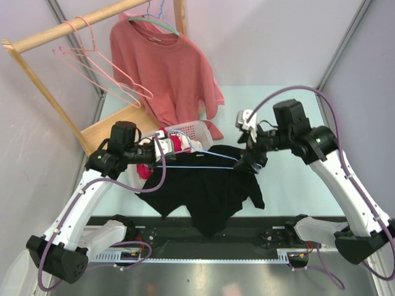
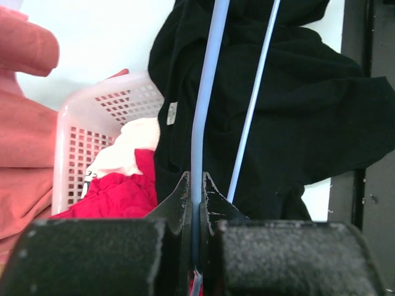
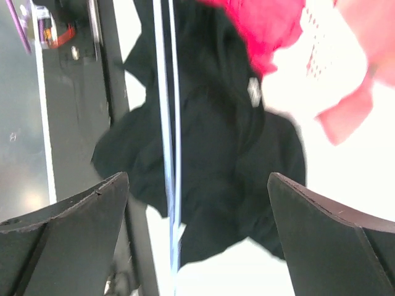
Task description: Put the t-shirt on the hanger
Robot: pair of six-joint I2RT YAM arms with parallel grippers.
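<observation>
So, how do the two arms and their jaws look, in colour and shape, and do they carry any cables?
The left arm and the right arm look alike, with white links and black joints. A thin purple cable loops along each arm. In the wrist views the jaws are black and wedge-shaped, with a rough matte surface. I can read no markings on them.

Centre of frame: t-shirt sprawling, blocking low passage. Upper left: basket and pink shirt crowding together. Right of centre: table lying open.
</observation>
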